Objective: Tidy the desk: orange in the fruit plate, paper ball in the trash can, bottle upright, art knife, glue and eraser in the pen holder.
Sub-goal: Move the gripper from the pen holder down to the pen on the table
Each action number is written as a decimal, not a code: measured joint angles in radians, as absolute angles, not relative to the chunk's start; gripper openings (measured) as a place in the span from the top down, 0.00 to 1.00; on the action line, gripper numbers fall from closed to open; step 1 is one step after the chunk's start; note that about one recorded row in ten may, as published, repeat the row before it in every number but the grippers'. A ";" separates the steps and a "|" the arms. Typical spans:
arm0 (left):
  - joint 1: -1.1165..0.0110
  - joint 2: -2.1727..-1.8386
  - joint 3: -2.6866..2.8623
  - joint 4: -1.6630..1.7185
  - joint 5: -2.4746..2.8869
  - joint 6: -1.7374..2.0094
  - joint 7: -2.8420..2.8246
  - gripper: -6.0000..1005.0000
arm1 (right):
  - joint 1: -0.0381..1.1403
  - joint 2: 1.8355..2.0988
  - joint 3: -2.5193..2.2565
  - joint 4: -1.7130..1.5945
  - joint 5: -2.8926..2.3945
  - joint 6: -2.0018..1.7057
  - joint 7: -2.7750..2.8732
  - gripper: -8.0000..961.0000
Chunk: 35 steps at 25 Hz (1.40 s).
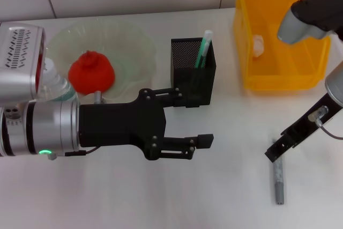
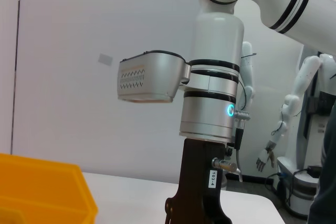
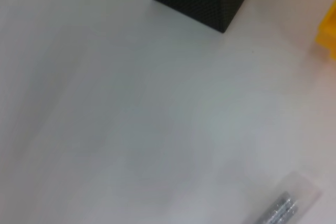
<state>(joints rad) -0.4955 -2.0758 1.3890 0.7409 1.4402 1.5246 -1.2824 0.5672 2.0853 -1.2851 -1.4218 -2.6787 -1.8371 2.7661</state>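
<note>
Judging from how things lie, most of the tidying looks done — the orange (image 1: 91, 72) sits in the fruit plate (image 1: 134, 46) at far left, a paper ball (image 1: 258, 45) lies in the yellow trash can (image 1: 278, 81) at far right, and a green-capped item stands in the pen holder (image 1: 188, 81) between them. The bottle (image 1: 56, 88) seems upright behind the left arm. One grey stick-like tool (image 1: 278, 183) lies on the tabletop (image 1: 214, 197) near right, just below the right hand (image 1: 274, 151) — whether its fingers are apart I cannot tell. The left hand (image 1: 193, 120) hovers centre, fingers apart, empty.
</note>
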 joint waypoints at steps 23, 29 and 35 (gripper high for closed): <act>-0.485 -2.077 1.390 0.738 1.440 1.525 -1.272 0.21 | 0.594 2.083 -1.389 -1.352 -2.767 -1.794 2.760 0.21; -0.488 -2.077 1.390 0.733 1.440 1.525 -1.272 0.21 | 0.599 2.082 -1.433 -1.350 -2.781 -1.780 2.759 0.21; -0.491 -2.077 1.390 0.728 1.440 1.525 -1.270 0.21 | 0.614 2.083 -1.440 -1.337 -2.781 -1.772 2.759 0.21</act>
